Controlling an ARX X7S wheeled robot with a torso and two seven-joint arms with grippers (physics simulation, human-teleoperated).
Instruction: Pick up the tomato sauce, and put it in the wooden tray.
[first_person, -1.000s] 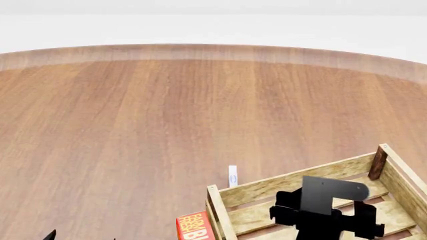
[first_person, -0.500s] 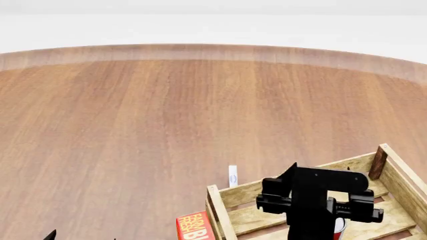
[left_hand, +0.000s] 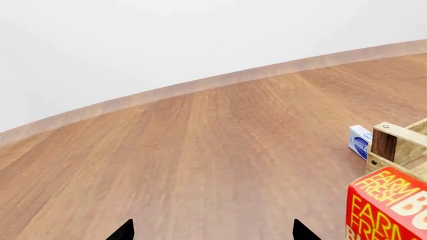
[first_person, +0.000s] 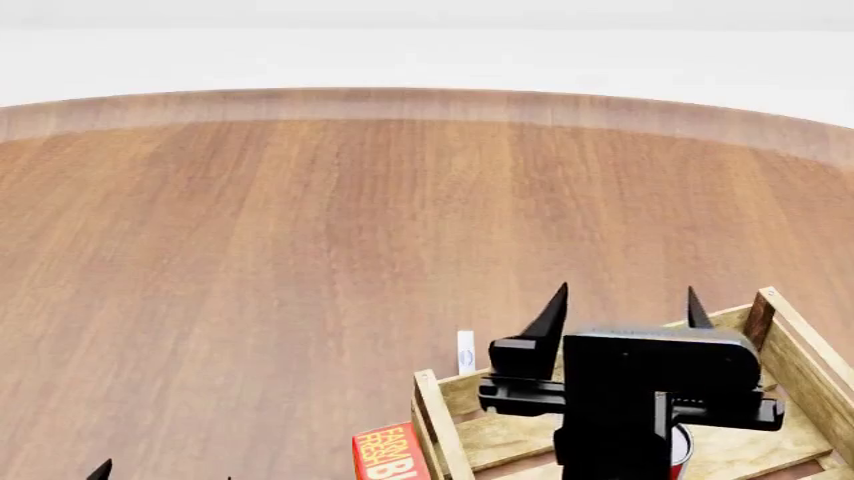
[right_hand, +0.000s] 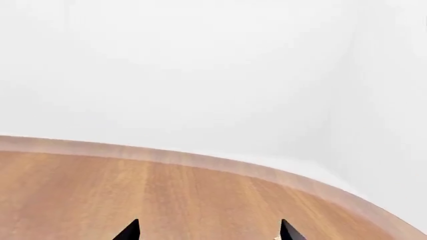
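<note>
In the head view the wooden tray (first_person: 782, 325) sits at the bottom right of the brown table. A sliver of the tomato sauce can (first_person: 681, 448), red with a pale top, shows inside the tray behind my right arm. My right gripper (first_person: 627, 310) is open and empty, raised above the tray with its fingers pointing away from me. In the right wrist view its gripper (right_hand: 208, 231) shows two spread tips with only table between them. My left gripper (left_hand: 211, 231) is open and empty over bare table; its tips just show at the head view's bottom left (first_person: 99, 468). A tray corner (left_hand: 393, 145) shows in the left wrist view.
A red box with yellow "FARM FRESH" lettering (first_person: 388, 452) stands against the tray's left end; it also shows in the left wrist view (left_hand: 387, 205). A small white and blue packet (first_person: 465, 353) lies just beyond the tray, also visible in the left wrist view (left_hand: 360, 141). The table's rim curves along the back.
My right gripper has lifted out of the tray and tilted up, fingers now pointing away. The red can has come into view in the tray beneath it. The left arm has not moved.
</note>
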